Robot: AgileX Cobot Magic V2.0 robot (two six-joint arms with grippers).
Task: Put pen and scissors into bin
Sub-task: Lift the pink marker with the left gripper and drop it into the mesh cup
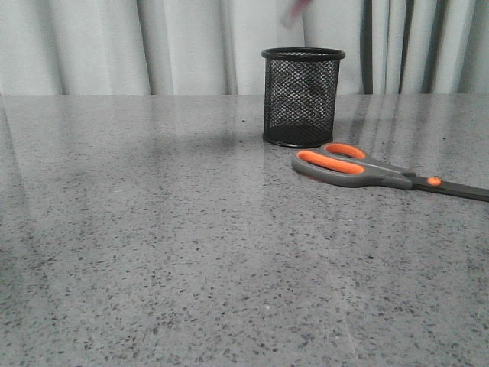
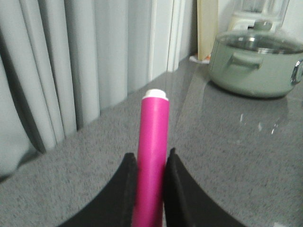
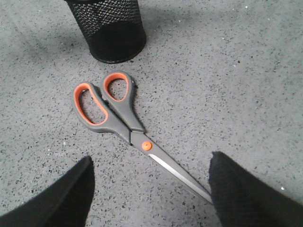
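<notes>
- Pen sits clamped between our left jaws, its pink barrel running straight out past the fingertips and ending in a white tip. We judge it is being carried toward the bin; a blurred pink streak at the top of the front view, above the bin's rim, is probably this pen, though it is too smeared to be sure.
- Risk one: much of the barrel reaches beyond the jaws, so a tilted release could land the pen on the rim, from which it would drop onto the worktop or tip the light mesh bin.
- Risk two: we cannot see the bin from the left wrist view, so alignment over the opening is unconfirmed.
- Scissors lie flat on the worktop below our right jaws, which stand wide apart and hold nothing. The blades run between the two fingers with the tip close to one of them; the orange-lined handles lie farther out, just short of the bin's base.
- Risk three: closing on the thin, slick blades could let the scissors pivot or slide, and the handles could knock the bin.
- Both items are outside the bin for now.
</notes>
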